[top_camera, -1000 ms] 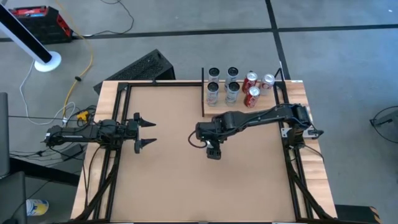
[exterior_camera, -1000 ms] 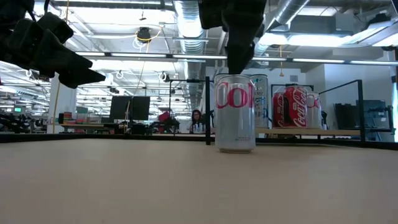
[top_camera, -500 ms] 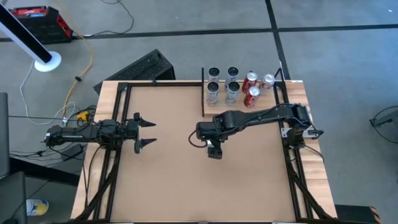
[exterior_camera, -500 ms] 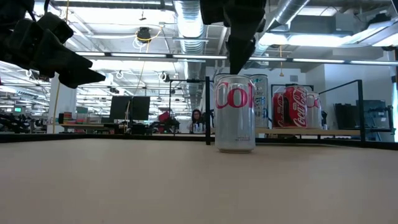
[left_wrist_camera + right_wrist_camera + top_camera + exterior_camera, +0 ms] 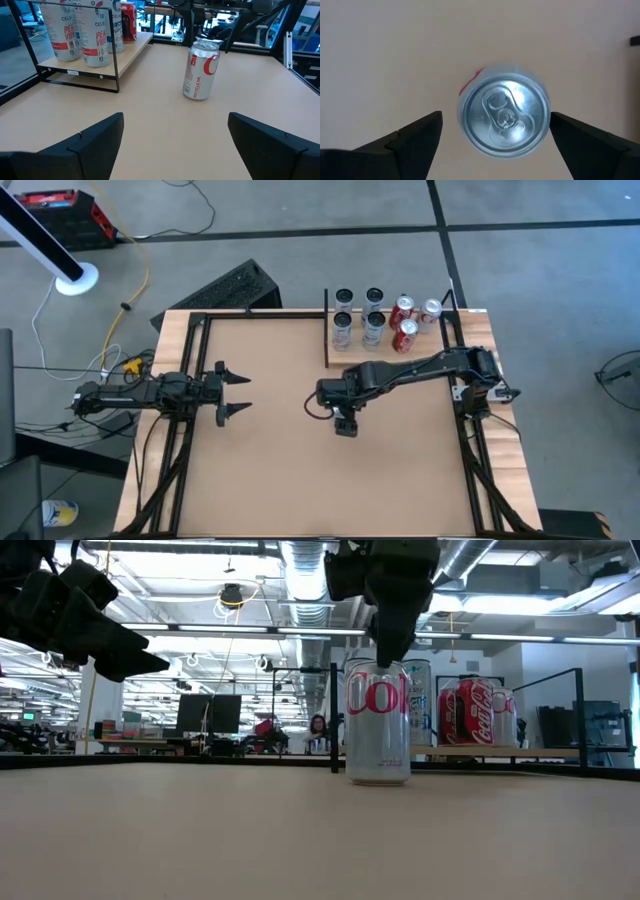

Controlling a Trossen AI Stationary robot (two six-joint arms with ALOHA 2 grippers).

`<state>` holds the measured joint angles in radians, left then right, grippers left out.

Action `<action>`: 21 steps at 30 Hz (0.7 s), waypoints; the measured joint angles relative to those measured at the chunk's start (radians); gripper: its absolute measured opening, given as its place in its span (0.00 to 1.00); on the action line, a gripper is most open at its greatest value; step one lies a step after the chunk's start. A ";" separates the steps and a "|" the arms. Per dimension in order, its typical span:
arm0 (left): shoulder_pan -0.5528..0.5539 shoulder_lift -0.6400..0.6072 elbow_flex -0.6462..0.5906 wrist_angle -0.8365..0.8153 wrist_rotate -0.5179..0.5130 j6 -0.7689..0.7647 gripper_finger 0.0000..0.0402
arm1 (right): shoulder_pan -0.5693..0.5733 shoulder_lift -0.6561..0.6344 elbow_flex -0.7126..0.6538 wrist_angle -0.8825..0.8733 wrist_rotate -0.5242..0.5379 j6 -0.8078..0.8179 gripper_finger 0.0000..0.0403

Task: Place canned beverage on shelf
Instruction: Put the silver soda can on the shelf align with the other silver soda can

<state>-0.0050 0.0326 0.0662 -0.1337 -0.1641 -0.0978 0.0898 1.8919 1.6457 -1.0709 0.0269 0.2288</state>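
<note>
Right tool (image 5: 344, 423) hangs near the middle of the high view, fingers spread wide and pointing down over a silver can (image 5: 504, 115); it grips nothing. In the right wrist view the can's top sits between the two fingers with a gap on the left only. That can stands upright on the desk (image 5: 270, 470), apart from the shelf (image 5: 385, 356) at the upper right, where other cans stand in rows. Left tool (image 5: 232, 390) waits at the left of the desk, fingers apart and holding nothing.
</note>
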 joint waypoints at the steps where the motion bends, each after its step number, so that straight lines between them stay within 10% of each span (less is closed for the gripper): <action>1: 0.000 0.000 0.000 0.000 0.000 0.000 0.85 | 0.000 0.000 0.000 0.005 0.001 0.000 0.97; 21: 0.000 0.000 0.000 0.000 0.000 0.000 0.85 | -0.001 0.024 0.004 0.026 0.009 0.000 0.81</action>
<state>-0.0051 0.0326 0.0662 -0.1334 -0.1638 -0.0975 0.0891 1.9163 1.6493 -1.0447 0.0357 0.2287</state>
